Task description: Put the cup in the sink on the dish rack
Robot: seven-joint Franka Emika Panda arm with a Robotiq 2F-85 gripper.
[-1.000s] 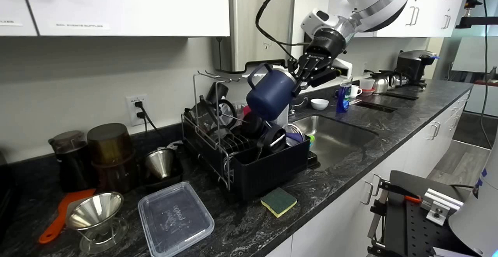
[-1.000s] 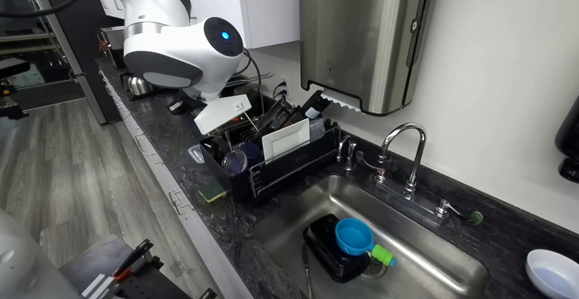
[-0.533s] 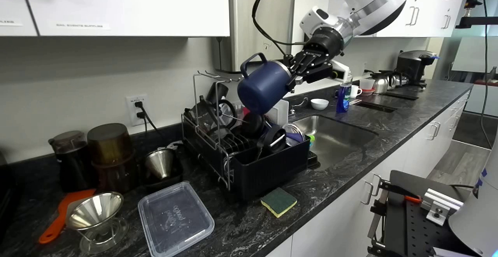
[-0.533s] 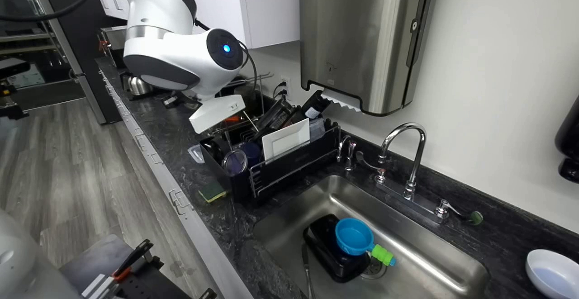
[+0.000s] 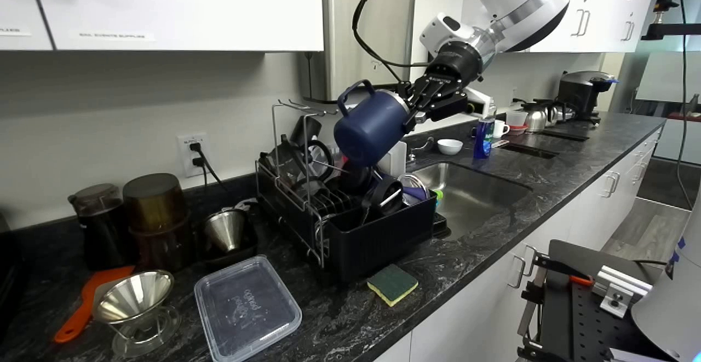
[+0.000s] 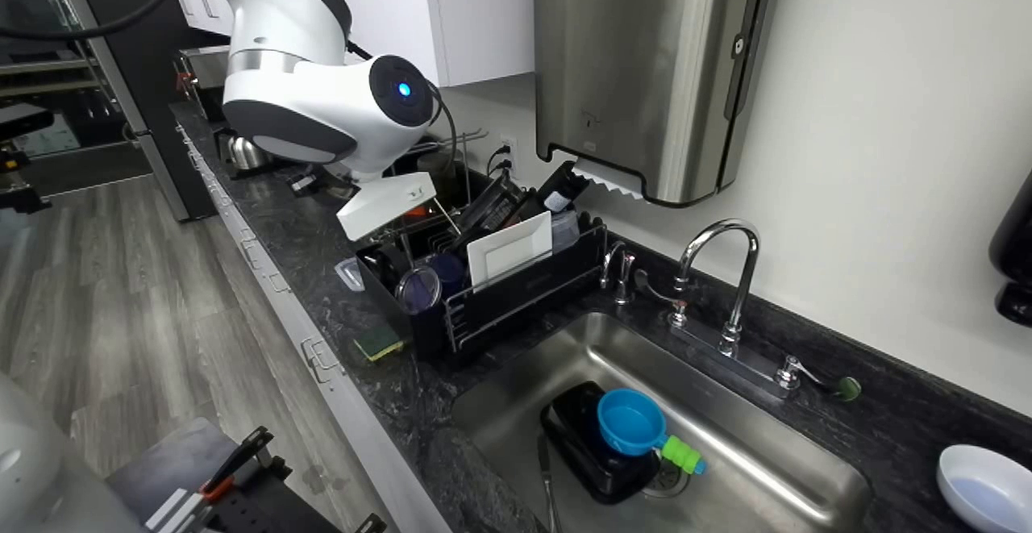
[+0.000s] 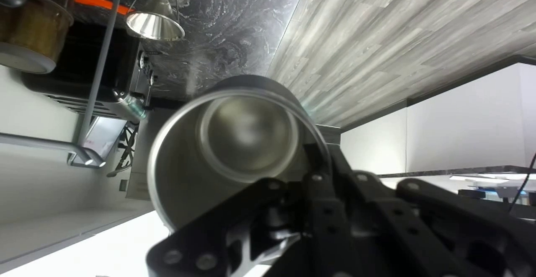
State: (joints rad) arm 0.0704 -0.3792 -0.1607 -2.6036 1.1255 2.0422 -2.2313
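Note:
The dark blue cup point(image 5: 372, 129) hangs tilted over the dish rack point(image 5: 378, 241), handle up and mouth toward my gripper point(image 5: 413, 114). In the wrist view my gripper point(image 7: 328, 159) is shut on the cup's rim, one finger inside the cup point(image 7: 247, 136) and one outside. The cup's lower end overlaps dark items in the rack; whether it touches them I cannot tell. In an exterior view the arm hides the cup, above the near end of the dish rack point(image 6: 524, 295). The steel sink point(image 6: 742, 485) lies beside the rack.
The rack holds a white square plate point(image 6: 509, 251), dark containers and wire uprights. A sponge point(image 5: 392, 284) and a clear plastic container point(image 5: 246, 307) lie in front. A black tray point(image 6: 597, 452) and a blue bowl point(image 6: 631, 420) sit in the sink. A towel dispenser point(image 6: 629, 57) hangs above.
Over the last second the cup and gripper have shifted left over the rack in an exterior view. In the last half second they have sunk slightly. The grip is unchanged.

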